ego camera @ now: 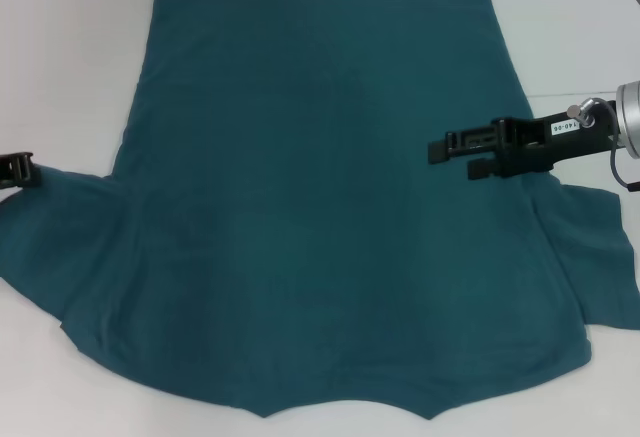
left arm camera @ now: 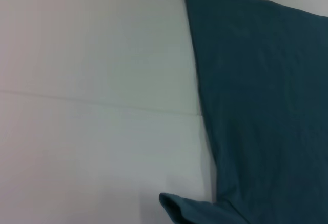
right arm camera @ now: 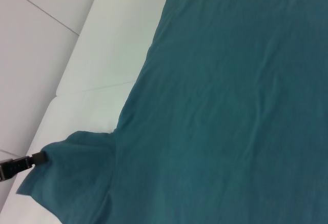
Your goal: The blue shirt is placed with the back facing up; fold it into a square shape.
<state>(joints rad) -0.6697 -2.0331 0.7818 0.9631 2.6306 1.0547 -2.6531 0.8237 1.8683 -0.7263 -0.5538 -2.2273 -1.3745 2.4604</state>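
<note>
Shirt (ego camera: 320,207) spread flat, back up, on the white table (ego camera: 60,47), with no fold made yet and both sleeves out to the sides
Left gripper (ego camera: 18,169) sits at the tip of the left sleeve (ego camera: 55,227), seemingly pinching the cloth, though whether it truly holds I cannot tell; right gripper (ego camera: 452,155) hovers over the shirt's right side with its fingers wide apart, holding nothing. If the left grip is only a thin nip of hem, the sleeve could slip free mid-fold; if the right gripper grabs a single layer or pulls out of step, the cloth may bunch and the fold come out crooked
</note>
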